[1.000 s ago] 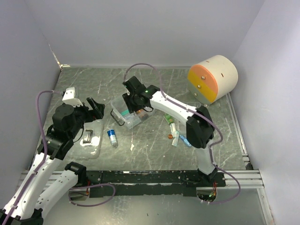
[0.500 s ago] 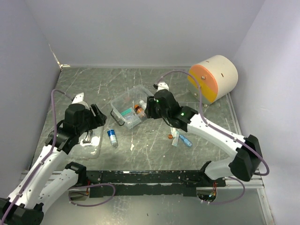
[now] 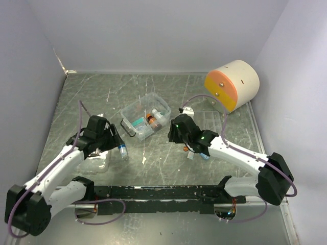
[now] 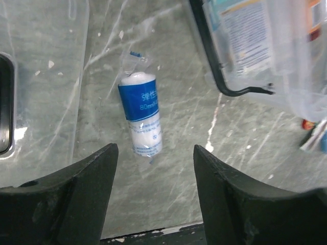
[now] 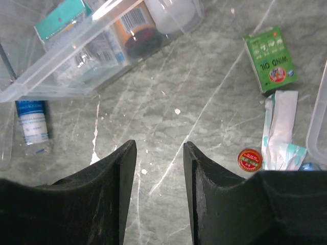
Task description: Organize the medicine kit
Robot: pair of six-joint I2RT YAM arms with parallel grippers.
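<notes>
The medicine kit (image 3: 145, 116), a clear open box, stands mid-table holding a teal pack, an orange bottle and a white bottle; it also shows in the right wrist view (image 5: 76, 61). Its clear lid (image 3: 98, 155) with the black handle lies at the left, partly under my left arm. A blue-and-white wrapped roll (image 3: 122, 149) lies between the lid and the box. My left gripper (image 4: 153, 150) is open and empty, just short of the roll (image 4: 143, 115). My right gripper (image 5: 159, 145) is open and empty over bare table, near the box's front.
A green Wind Oil box (image 5: 270, 57), white packets (image 5: 278, 130) and a small red round tin (image 5: 250, 159) lie right of my right gripper. A clear plastic edge (image 5: 318, 117) shows at the far right. A large cream cylinder with an orange face (image 3: 232, 84) stands at the back right.
My right gripper has drawn back from over the kit box to the table in front of it. My left gripper has moved off the lid, right and down toward the roll.
</notes>
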